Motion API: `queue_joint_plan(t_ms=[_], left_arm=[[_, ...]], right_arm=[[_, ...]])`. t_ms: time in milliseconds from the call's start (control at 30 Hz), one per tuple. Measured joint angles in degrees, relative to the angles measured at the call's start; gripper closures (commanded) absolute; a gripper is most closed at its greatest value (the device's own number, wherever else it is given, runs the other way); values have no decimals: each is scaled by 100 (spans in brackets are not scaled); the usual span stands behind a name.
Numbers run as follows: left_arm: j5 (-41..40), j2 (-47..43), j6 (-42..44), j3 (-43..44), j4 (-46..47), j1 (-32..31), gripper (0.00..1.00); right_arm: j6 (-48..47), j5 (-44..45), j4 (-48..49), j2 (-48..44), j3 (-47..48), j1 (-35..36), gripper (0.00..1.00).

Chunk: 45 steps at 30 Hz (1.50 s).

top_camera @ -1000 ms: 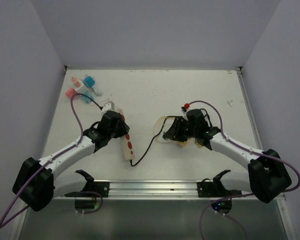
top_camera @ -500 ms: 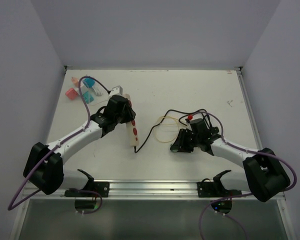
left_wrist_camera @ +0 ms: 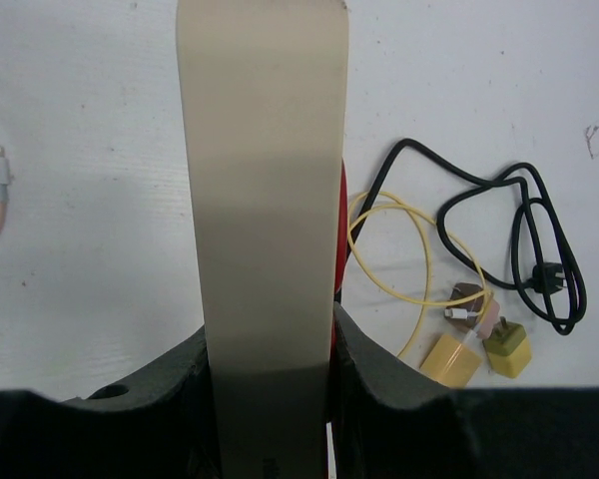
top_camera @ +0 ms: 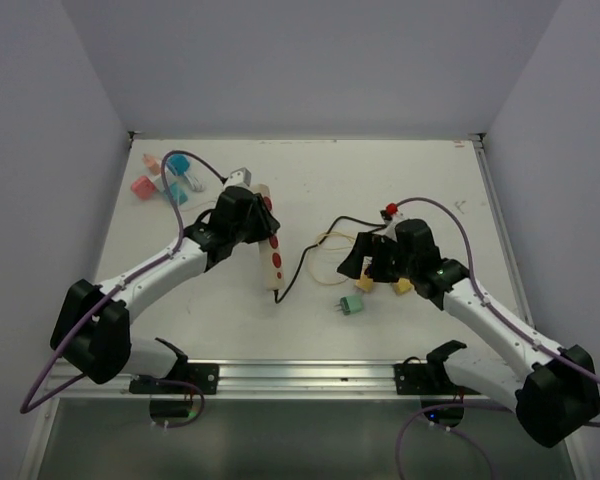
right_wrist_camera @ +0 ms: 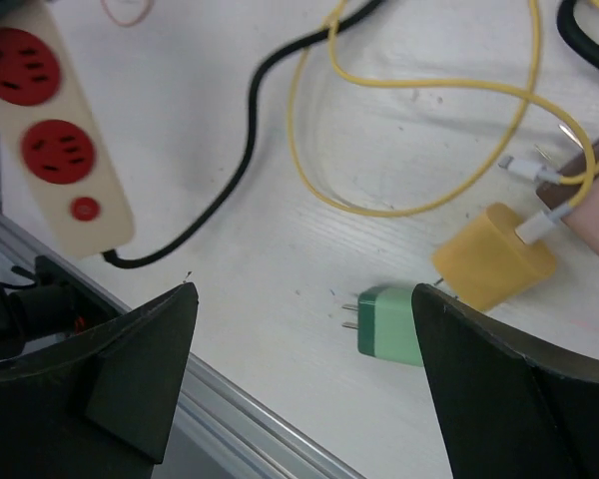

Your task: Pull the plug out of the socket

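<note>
1. Right gripper [top_camera: 368,262] first, from the overhead camera. Your jaws stand wide with nothing in them, just above the green plug [top_camera: 352,305]. The plug lies loose on the table [top_camera: 430,180], apart from the power strip [top_camera: 272,262]. The left gripper [top_camera: 250,215] is clamped on the strip's far end.
2. Left wrist view: your jaws pinch the cream body of the strip, narrow and snug. A yellow cable [left_wrist_camera: 409,249], a black cord [left_wrist_camera: 519,239] and a yellow adapter [left_wrist_camera: 451,359] sit off to the right.
3. Right wrist view: both fingers [right_wrist_camera: 140,369] are splayed wide, and the green plug lies on the table between them with its prongs bare and pointing toward the strip. The two red sockets [right_wrist_camera: 40,110] you can see have nothing in them.
4. Step-wise, I'd say the pull itself is done and you're at the letting-go end. Next you'd want to move the right arm left to the power strip, carefully so the fingers don't nudge the plug or snag that yellow loop. Then ease off the strip.
5. Writing: no brand or label I can read in any view.
</note>
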Motion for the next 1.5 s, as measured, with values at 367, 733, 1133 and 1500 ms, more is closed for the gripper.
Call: queue_joint_plan(t_ms=[367, 733, 1133, 1500], left_arm=[[345, -7, -389, -566, 367, 4, 100], [461, -317, -573, -728, 573, 4, 100], [437, -629, -529, -789, 638, 42, 77], [-264, -1919, -240, -535, -142, 240, 0]], right_arm=[[129, -181, 1047, 789, 820, 1279, 1], [275, -267, 1858, 2669, 1825, 2122, 5], [295, -267, 1888, 3211, 2138, 2251, 100], [-195, 396, 911, 3410, 2638, 2114, 100]])
